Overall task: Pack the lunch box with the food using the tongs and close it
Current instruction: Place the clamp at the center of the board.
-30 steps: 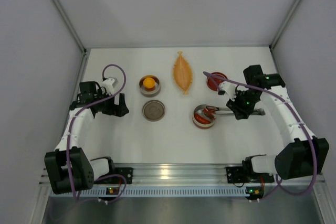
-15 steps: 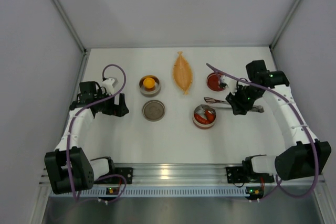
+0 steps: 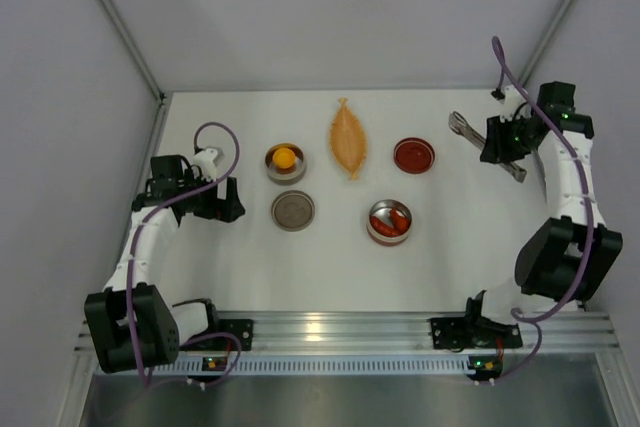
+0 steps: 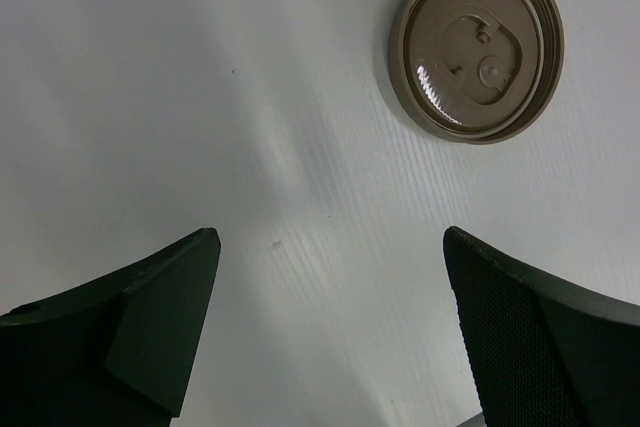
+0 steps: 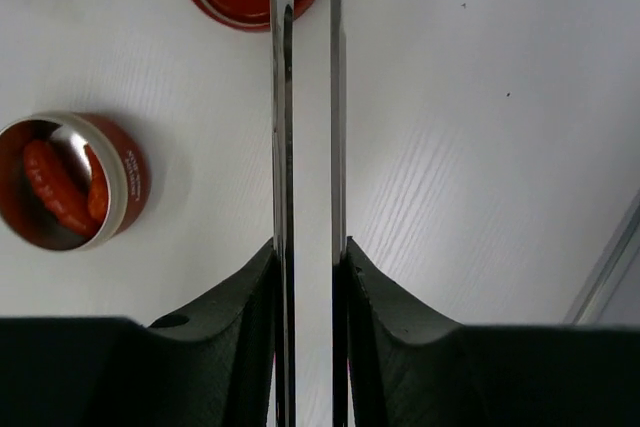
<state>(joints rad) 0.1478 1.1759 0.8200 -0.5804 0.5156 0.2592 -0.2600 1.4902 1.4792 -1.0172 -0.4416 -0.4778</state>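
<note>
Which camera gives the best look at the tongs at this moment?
Right wrist: the tongs run up the middle of the frame, close up, both arms pinched by the right gripper. Top external shows them small, partly hidden by that gripper, at the far right of the table. Left wrist does not show them.

Part of the clutter here is the orange leaf-shaped dish (image 3: 348, 139). It lies flat, long axis running near to far, well off to the left of the right gripper (image 3: 497, 140) and about level with it. From the left gripper (image 3: 228, 200) it's off to the right and a bit farther out, well apart from both. Everything sits on a plain white table (image 3: 460, 247). There are grey walls (image 3: 330, 17) beyond and outside both grippers, and a ribbed aluminium rail (image 3: 340, 332) along the near edge, well behind them.
</note>
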